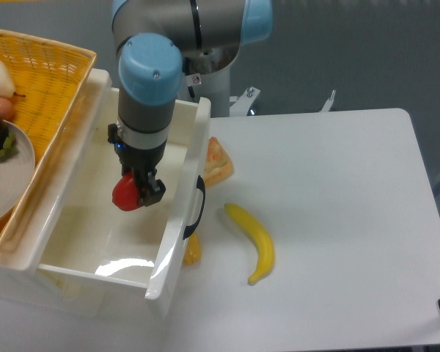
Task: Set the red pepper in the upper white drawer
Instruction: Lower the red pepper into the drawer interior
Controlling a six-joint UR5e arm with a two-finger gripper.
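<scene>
Pepper first: the red pepper (127,193) hangs left of the frame's centre, pinched between the fingers of the gripper (137,192), whose jaws are closed onto its sides. It sits over the open interior of the upper white drawer (73,242), within the outline of the walls, though whether it is already below the rim or just above it cannot be told from this angle. The drawer floor beneath looks bare and glossy.

Judging by this, carrying is essentially done; what is left is lowering, letting go, and pulling the arm clear.

Further out, the drawer's dark handle (198,207) faces the table, with a small orange pepper (192,250) just beside the front wall, an orange-yellow wedge (217,162) above it, and a banana (254,241) lower right of those. A yellow wicker basket (44,81) fills the upper left.
</scene>
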